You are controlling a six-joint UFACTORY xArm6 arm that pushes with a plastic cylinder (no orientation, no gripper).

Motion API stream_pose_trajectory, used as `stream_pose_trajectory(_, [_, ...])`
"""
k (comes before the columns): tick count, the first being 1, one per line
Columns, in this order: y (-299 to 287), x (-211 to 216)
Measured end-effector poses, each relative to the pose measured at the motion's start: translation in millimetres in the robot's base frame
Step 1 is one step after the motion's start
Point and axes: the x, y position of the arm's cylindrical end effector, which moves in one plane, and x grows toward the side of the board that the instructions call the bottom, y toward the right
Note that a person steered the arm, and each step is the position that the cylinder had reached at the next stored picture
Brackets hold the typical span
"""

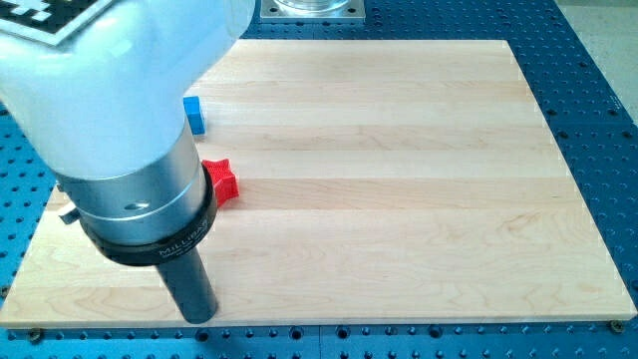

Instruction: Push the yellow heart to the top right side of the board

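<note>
So the wooden board (399, 199) takes up most of the view, sitting on a blue perforated table (598, 120) that shows around its edges. At the view's top, just past the board's far edge, there's a grey metal plate (311, 8), only partly in frame.

The big thing in the way is the arm (110, 120) itself. Its white and silver body fills the view's left side and hides a good chunk of the board there. Two blocks peek out from behind it. A blue block (195, 114) shows at the view's upper left; it looks roughly boxy, but part of it is covered, so I can't tell the exact shape. Below that is a red block (223, 180) with pointy bits, star-like, touching or tucked right against the silver collar of the arm as seen from here. The two blocks are near each other but not touching.

The yellow heart isn't visible anywhere. It might be behind the arm, but I can't tell from this shot. The top right of the board has nothing but bare wood showing.

There's no claw here to be open or closed, just a straight dark rod. My tip (199, 317) sits down near the view's bottom edge of the board, on the left, below the red block and well apart from it. It's not touching any block.
</note>
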Motion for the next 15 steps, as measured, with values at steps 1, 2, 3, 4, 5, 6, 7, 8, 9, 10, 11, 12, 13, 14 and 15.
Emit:
stream_pose_trajectory(1, [-29.5, -8.7])
stream_pose_trajectory(2, [-30.0, -8.8])
stream_pose_trajectory(3, [-74.0, -8.8])
stream_pose_trajectory(4, [-76.7, -8.1])
stream_pose_trajectory(5, [-76.7, -7.7])
stream_pose_trajectory(6, [-76.7, -7.4])
stream_pose_trajectory(7, [-80.5, -6.5])
stream_pose_trajectory(8, [-95.4, -3.1])
stream_pose_trajectory(9, [-96.3, -3.1])
stream_pose_trajectory(10, [-92.6, -18.8])
stream_pose_trajectory(11, [-105.7, -51.6])
stream_pose_trajectory(12, [-108.3, -84.0])
stream_pose_trajectory(13, [-105.1, -117.6])
stream_pose_trajectory(14, [-94.0, -146.2])
stream_pose_trajectory(15, [-23.3, -153.1])
